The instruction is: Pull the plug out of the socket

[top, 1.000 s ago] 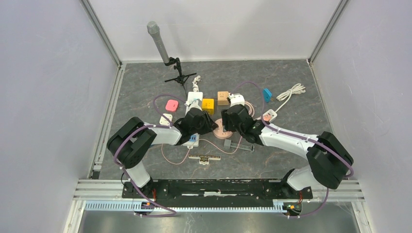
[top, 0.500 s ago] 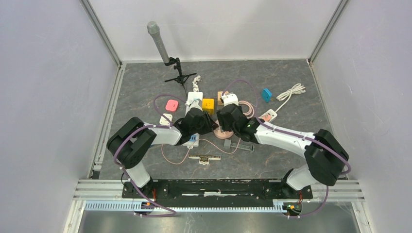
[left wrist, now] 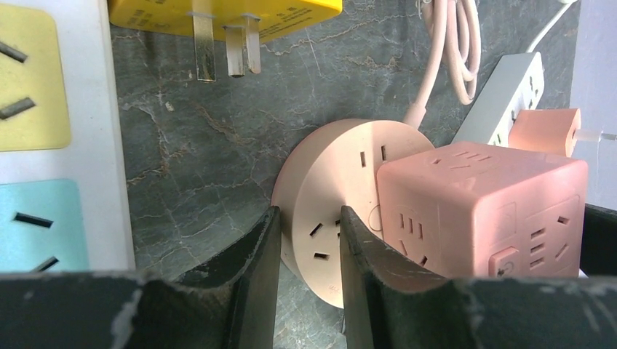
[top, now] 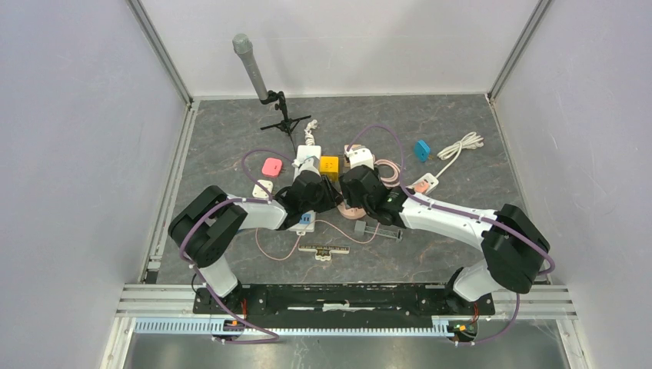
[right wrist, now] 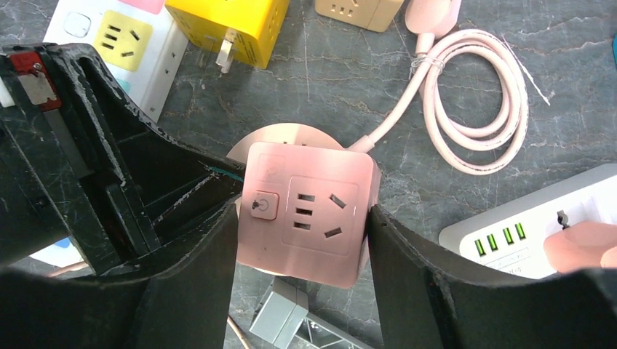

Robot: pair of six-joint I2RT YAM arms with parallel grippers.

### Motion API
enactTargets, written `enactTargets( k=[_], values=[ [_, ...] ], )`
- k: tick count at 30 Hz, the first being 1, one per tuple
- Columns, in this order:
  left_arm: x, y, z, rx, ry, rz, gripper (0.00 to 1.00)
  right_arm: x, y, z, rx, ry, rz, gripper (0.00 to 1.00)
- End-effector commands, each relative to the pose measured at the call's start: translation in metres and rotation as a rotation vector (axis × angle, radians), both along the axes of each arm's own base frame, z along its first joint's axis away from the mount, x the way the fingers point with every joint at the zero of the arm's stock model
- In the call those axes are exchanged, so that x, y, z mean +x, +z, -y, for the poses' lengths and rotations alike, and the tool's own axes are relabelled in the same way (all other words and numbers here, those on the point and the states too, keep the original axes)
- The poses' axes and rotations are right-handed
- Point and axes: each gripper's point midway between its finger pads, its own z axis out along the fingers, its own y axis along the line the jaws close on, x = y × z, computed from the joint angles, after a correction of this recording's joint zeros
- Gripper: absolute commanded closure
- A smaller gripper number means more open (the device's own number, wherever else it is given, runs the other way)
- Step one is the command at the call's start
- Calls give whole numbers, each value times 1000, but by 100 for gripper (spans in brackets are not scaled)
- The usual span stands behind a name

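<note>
From where I stand, the right gripper (right wrist: 304, 218) has its fingers (right wrist: 396, 269) pressed on the pink cube plug (right wrist: 313, 196) from 9 and 3 o'clock. The plug sits on the round pink socket (left wrist: 327, 174), mid-table. The left gripper (left wrist: 309, 218) holds its fingers (left wrist: 255, 269) narrowly apart over the socket's rim, at the plug's 9 o'clock; I cannot tell whether they pinch it. A yellow adapter (right wrist: 229, 22) lies at 11 o'clock.

The top external camera looks steeply down from above and behind the arm bases over the whole grey marbled tabletop (top: 223, 138). Both wrist cameras sit close, the left low, the right overhead, sharing the pink plastic cube adapter (right wrist: 305, 214).
</note>
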Motion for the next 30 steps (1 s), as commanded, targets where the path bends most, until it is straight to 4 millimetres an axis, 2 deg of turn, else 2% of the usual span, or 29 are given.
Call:
enactTargets(
  k=[1,2,5,10,14,16,19,21,24,26,30],
  values=[
    [-48,-89,-65,341,0,-204,69,-21,21,-45,130,75,-26,100],
    [-49,-89,-65,338,-2,-203,68,-19,18,-36,102,42,-23,96],
    [-48,-86,-62,328,-9,-195,67,-17,3,-18,27,-7,-32,55],
    [-48,-85,-61,324,-19,-194,64,-16,-17,-8,-13,-17,-57,13],
    [-48,-84,-60,323,-21,-191,62,-15,-23,-2,-22,-26,-65,7],
    [-47,-84,-60,322,-21,-191,62,-14,-25,0,-16,-30,-69,9],
    [-46,-82,-58,321,-22,-191,62,-12,-29,3,-11,-45,-87,20],
    [-46,-83,-59,325,-22,-192,62,-11,-31,5,-17,-59,-89,39],
    [-46,-83,-61,332,-15,-190,62,-7,-26,4,-2,-62,-72,80],
    [-46,-83,-63,339,-9,-187,62,-5,-20,1,25,-60,-60,100],
    [-46,-84,-68,360,2,-187,62,-9,-8,-14,193,10,-60,100]
  ],
)
